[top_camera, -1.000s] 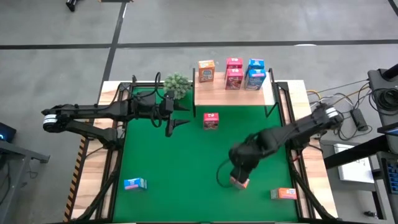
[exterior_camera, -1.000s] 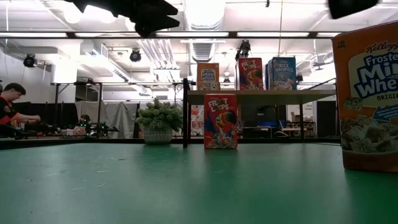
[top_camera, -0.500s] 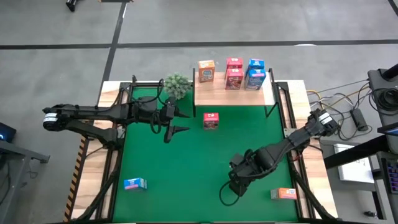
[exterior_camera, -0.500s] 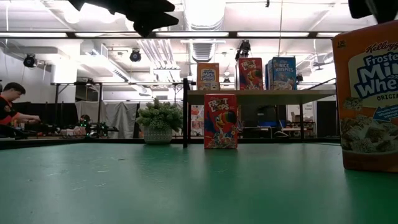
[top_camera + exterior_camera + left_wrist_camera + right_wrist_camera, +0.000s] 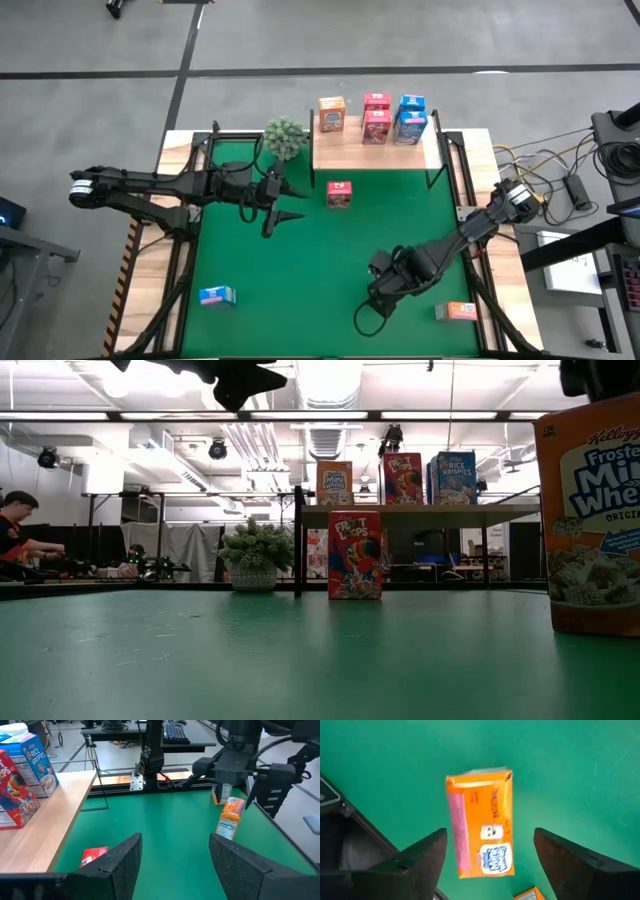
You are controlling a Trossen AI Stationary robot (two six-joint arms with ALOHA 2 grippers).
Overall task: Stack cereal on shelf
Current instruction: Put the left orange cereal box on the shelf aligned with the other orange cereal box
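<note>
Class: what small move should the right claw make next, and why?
Probably lower straight down: the right claw is open above the orange cereal box, which shows framed between its fingers, ungripped. The left claw waits open near the plant.

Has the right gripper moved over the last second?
Yes. In the high view the right gripper has shifted toward the table's near edge, farther from the shelf, over an orange cereal box.

A grey concrete floor (image 5: 300, 40) with dark painted lines spreads around the workspace. Overhead, a white ceiling (image 5: 120, 440) carries long bright strip lights (image 5: 330, 375), silver ducting (image 5: 245, 445) and round black lamps (image 5: 47, 457). A seated person in a dark top (image 5: 14, 525) works at a cluttered bench far off. Black cables (image 5: 560, 160) trail beside a dark equipment stand (image 5: 620, 130).
</note>
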